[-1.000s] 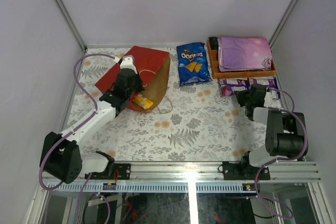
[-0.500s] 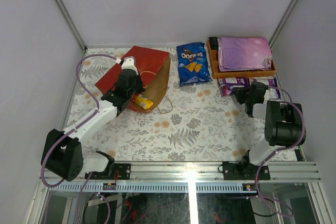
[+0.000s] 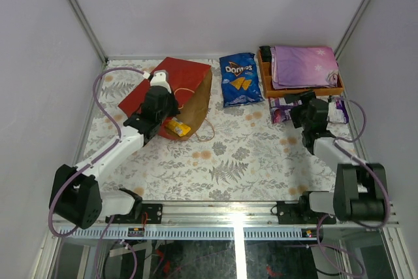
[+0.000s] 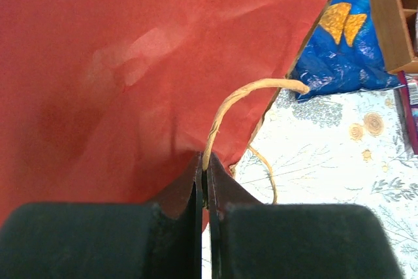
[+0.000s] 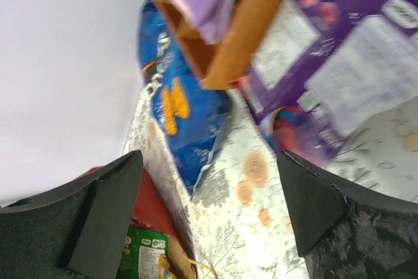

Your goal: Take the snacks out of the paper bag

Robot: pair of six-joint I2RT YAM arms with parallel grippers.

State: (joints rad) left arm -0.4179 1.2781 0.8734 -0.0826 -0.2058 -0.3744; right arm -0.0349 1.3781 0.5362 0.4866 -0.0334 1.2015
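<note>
The red paper bag [image 3: 175, 82] lies on its side at the back left, its mouth facing the table's middle. A yellow packet [image 3: 176, 127] and a green packet [image 5: 142, 254] show in that mouth. My left gripper [image 3: 161, 108] is shut on the bag's tan loop handle [image 4: 243, 93], its fingertips [image 4: 215, 184] pinching the cord. The blue Doritos bag [image 3: 239, 80] lies flat behind the middle. A purple packet [image 3: 281, 106] rests on the table in front of the tray. My right gripper [image 3: 296, 115] hovers beside it, open with nothing between its fingers [image 5: 114, 207].
An orange wooden tray [image 3: 266, 82] stands at the back right, holding a folded purple star-print cloth [image 3: 304, 65]. The bag's second handle [image 3: 208, 132] loops onto the floral tablecloth. Grey walls close in on the left, back and right.
My right gripper has opened and its wrist has swung left and toward the tray, the arm stretching out. The purple packet stays on the table. The left arm has held still.
</note>
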